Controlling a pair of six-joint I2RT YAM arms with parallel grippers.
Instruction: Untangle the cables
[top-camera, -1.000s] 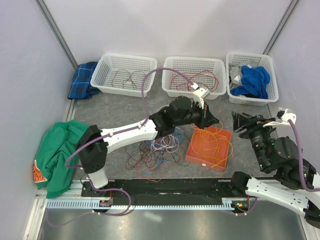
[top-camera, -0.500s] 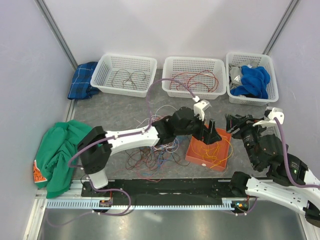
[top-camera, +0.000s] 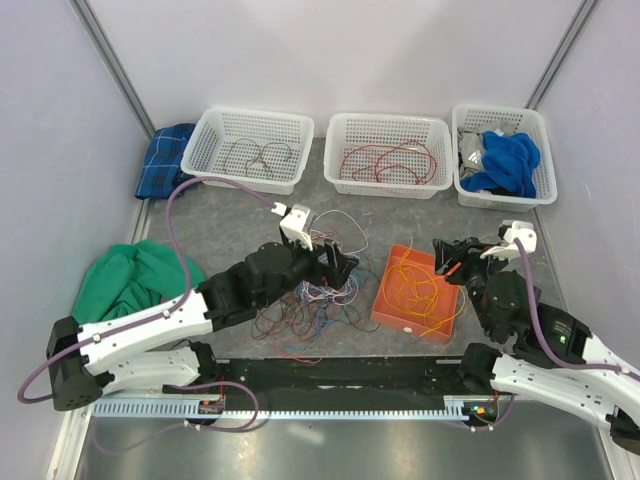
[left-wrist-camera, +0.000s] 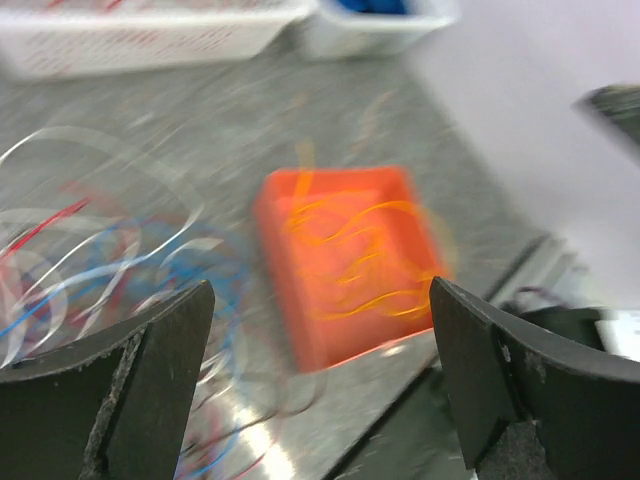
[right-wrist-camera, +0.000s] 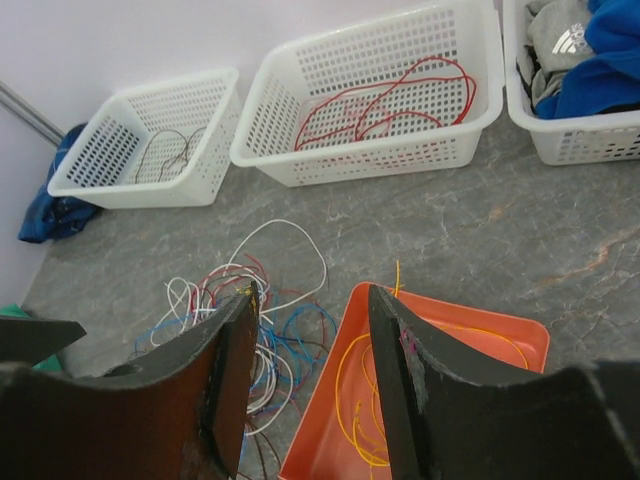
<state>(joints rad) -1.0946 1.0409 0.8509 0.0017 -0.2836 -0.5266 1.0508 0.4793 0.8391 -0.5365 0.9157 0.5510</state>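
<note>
The cables (top-camera: 305, 300) lie in a loose tangle of white, blue, red and dark wires on the grey table, left of an orange tray (top-camera: 440, 320). That tray holds several orange cables (top-camera: 415, 290). My left gripper (top-camera: 335, 263) hovers over the tangle's right side, open wide and empty. Its wrist view is blurred, with the gripper (left-wrist-camera: 320, 290) framing the orange tray (left-wrist-camera: 345, 255) and the cables (left-wrist-camera: 90, 270) at left. My right gripper (top-camera: 450, 260) hangs over the tray's far right corner. In its wrist view that gripper (right-wrist-camera: 312, 295) stands partly open and empty above the tangle (right-wrist-camera: 280, 335) and the tray (right-wrist-camera: 500, 345).
Three white baskets line the back: the left basket (top-camera: 215, 125) holds dark cables, the middle basket (top-camera: 340, 130) holds red cables, and the right basket (top-camera: 462, 195) holds blue and grey cloth. A blue plaid cloth (top-camera: 165, 160) and a green cloth (top-camera: 125, 295) lie at left.
My left gripper opened above the orange tray, then drew back to the left over the tangle. The right arm shifted left toward the tray.
</note>
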